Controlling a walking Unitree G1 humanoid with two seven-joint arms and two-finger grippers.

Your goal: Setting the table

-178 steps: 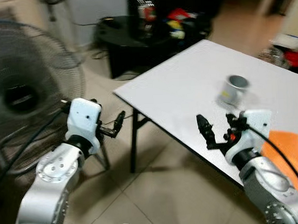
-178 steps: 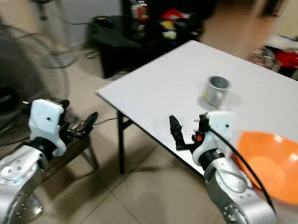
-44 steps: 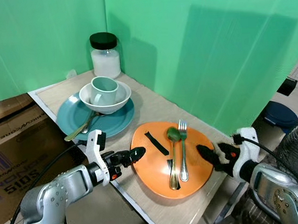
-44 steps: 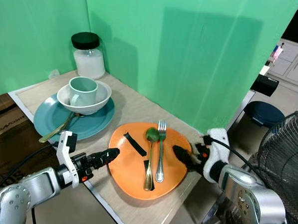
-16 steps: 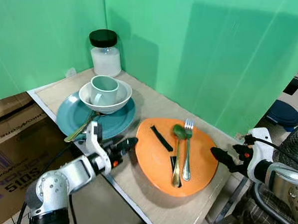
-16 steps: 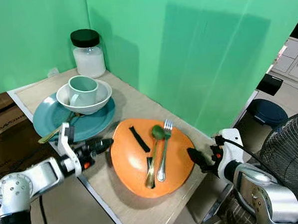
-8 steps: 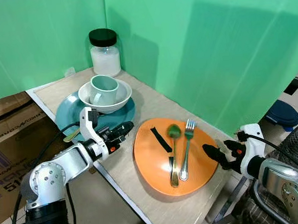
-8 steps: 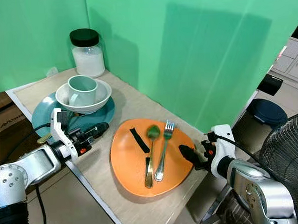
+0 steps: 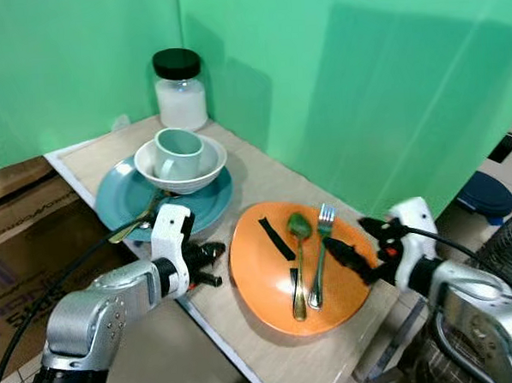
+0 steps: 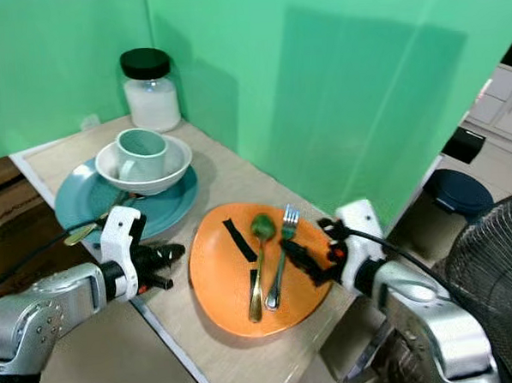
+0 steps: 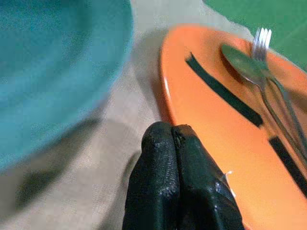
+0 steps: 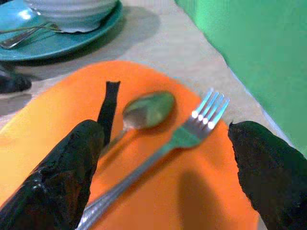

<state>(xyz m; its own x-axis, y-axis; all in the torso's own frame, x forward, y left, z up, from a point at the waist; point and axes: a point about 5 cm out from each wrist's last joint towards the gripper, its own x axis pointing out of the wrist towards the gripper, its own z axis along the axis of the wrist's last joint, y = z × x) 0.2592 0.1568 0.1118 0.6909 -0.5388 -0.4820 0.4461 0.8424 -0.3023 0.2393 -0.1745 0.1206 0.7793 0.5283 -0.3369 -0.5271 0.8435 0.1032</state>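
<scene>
- Within the last half second the right gripper (image 10: 295,254) had reached in over the orange plate (image 9: 261,281), fingers spread wide above the fork (image 12: 163,149); it looked set to lift the fork first.
- The left gripper (image 9: 210,258), fingers pressed together and empty, had drawn back to the table (image 9: 238,171) between the orange plate and the teal plate (image 9: 123,194).
- Counted: two plates, one white bowl (image 9: 152,167) holding one cup (image 9: 178,153), one jar (image 9: 180,90), one fork and one green spoon (image 12: 146,109) on the orange plate.
</scene>
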